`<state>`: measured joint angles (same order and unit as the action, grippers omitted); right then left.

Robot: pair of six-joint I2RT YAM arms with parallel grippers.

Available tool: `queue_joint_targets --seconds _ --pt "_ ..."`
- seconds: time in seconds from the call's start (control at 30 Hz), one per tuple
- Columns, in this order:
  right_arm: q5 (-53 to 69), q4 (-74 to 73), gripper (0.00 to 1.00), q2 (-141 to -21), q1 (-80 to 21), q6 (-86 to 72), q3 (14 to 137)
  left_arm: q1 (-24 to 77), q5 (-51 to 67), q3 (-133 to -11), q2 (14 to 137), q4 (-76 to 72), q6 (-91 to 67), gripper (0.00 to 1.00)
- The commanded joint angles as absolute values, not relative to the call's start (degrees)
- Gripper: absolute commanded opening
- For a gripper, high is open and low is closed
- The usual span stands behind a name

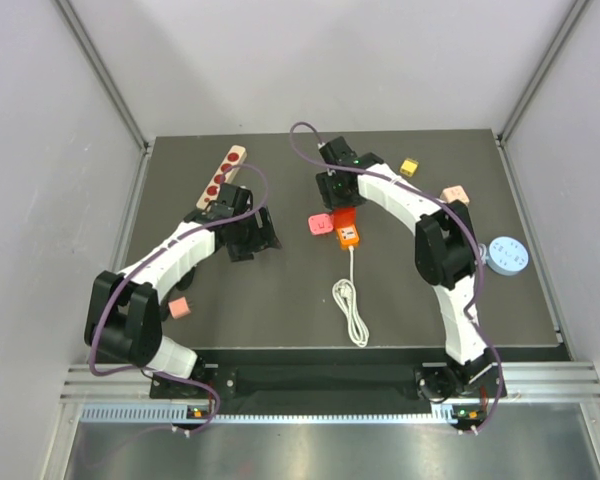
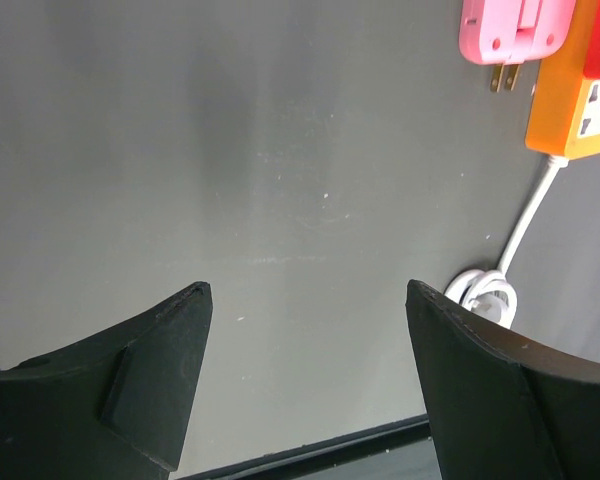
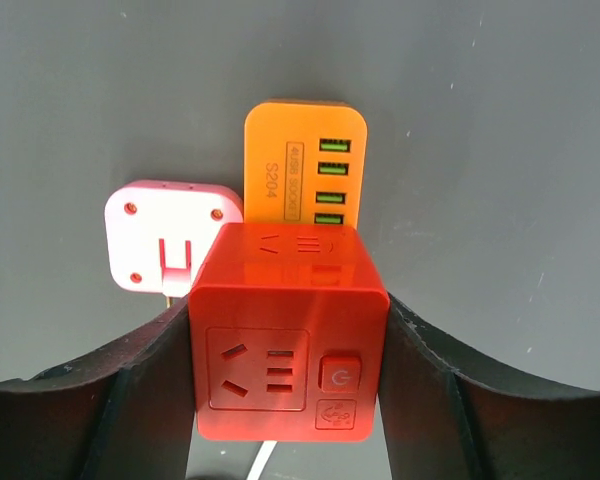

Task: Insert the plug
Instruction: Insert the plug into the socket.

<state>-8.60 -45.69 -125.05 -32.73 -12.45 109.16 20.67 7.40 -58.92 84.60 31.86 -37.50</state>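
**Right pincer** (image 3: 285, 310): we find its two black fingers (image 3: 130, 390) pressed against opposite side faces of the bright red cube-shaped plastic plug (image 3: 285, 335). It is clamped on that block. The plug's socket face and square power button are turned towards the wrist camera.

**Position of the plug:** it stands over the orange plastic power strip (image 3: 305, 160), whose four green ports show beyond it at 12 o'clock. We cannot tell whether its pins are seated. A pink square plastic adapter (image 3: 165, 235) lies just beside the strip, at 10 o'clock from the plug.

**Surroundings:** from above, this group sits near the middle of the dark grey worktop (image 1: 280, 300). The strip's white coiled cable (image 1: 353, 305) runs off towards 6 o'clock.

**Left pincer** (image 2: 308, 290): its jaws stand wide with nothing between them. It hangs over bare worktop at 9 o'clock from the strip.

**Further out, reckoned from the strip:**
- A pale wooden bar with red discs (image 1: 223, 175) lies at 10 o'clock.
- A small yellow block (image 1: 410, 166) lies at 1 o'clock.
- A pale pink block (image 1: 454, 194) lies at 2 o'clock.
- A light blue round disc (image 1: 507, 255) lies at 3 o'clock.
- A small salmon block (image 1: 180, 308) lies at 8 o'clock.
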Motion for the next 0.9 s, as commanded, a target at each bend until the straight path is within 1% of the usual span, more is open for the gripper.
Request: queue_joint_targets --seconds 0.0,0.13,0.23,0.3,0.43,0.73,0.87 --pt "-8.9 -46.7 0.00 -131.6 -35.4 -12.9 105.7 20.3 5.6 -61.5 82.6 33.0 -36.8 0.83" --pt "-7.4 -41.2 0.00 -130.3 -36.2 -16.0 97.1 20.2 5.4 -62.1 82.7 33.6 -36.7 0.83" --pt "-7.6 -38.4 0.00 -129.4 -36.6 -17.2 93.1 20.3 5.4 -62.6 82.3 33.9 -36.6 0.83" --pt "-9.3 -36.8 0.00 -128.1 -36.9 -18.1 91.1 20.3 5.2 -63.2 81.7 34.5 -36.6 0.83" --pt "-9.5 -31.3 0.00 -123.8 -38.0 -21.9 82.1 20.0 5.0 -64.0 80.8 34.5 -36.8 0.83" --pt "-12.9 -26.1 0.00 -121.0 -41.0 -25.4 74.6 19.6 4.8 -64.9 79.9 35.7 -36.8 0.83" --pt "-12.3 -27.8 0.00 -123.3 -41.4 -25.0 75.3 19.4 4.0 -65.0 78.5 36.1 -37.0 0.83"
